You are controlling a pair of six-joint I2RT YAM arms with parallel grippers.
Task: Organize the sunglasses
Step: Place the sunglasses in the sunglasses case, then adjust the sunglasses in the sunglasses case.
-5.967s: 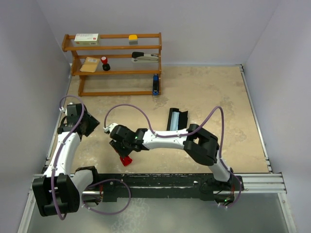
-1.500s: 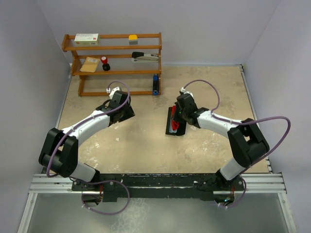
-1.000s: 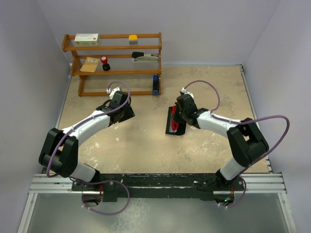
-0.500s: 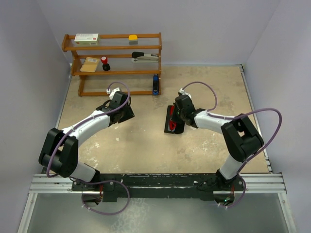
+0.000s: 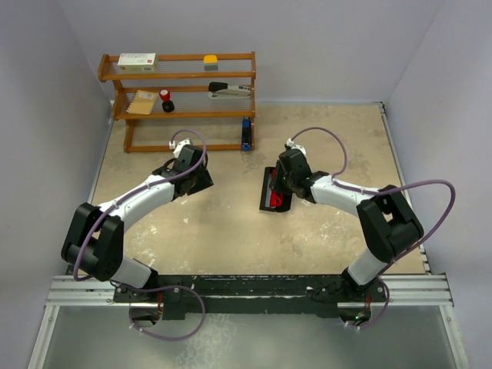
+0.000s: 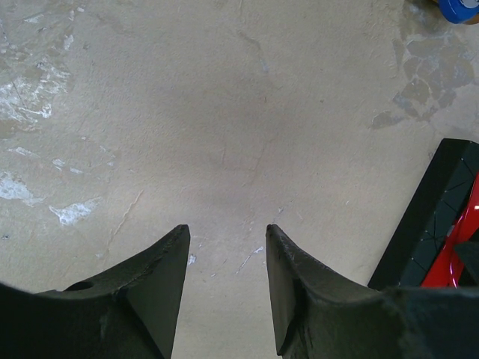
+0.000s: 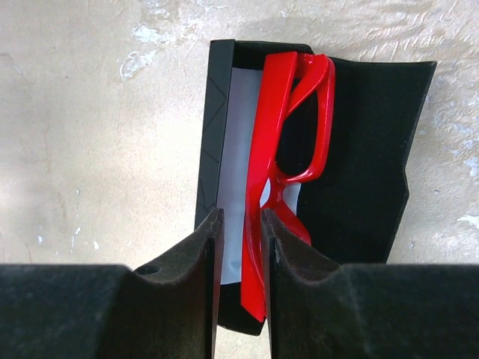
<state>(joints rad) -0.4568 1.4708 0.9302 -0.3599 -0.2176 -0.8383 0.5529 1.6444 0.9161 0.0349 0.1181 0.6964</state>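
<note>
Mottled beige worktop point(image 5: 231, 231), chalky and scuffed, is carrying a slatted wooden rack point(image 5: 184, 75) at the back and a long matte black case point(image 7: 359, 149), lying open with a pale lining. Glossy red sunglasses point(image 7: 273, 112) are resting inside it, rigid and thin-armed. Pinched tight a few seconds ago, the right gripper point(image 7: 239, 217) is now parting its jaws narrowly around the frame, so placement looks done and closing the case remains. The left gripper point(image 6: 227, 232) is hovering nearby, jaws half apart, holding nothing.

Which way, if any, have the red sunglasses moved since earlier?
Yes. The sunglasses moved from near the front rail, rightward, closer to the wooden shelf, into the black case.
</note>
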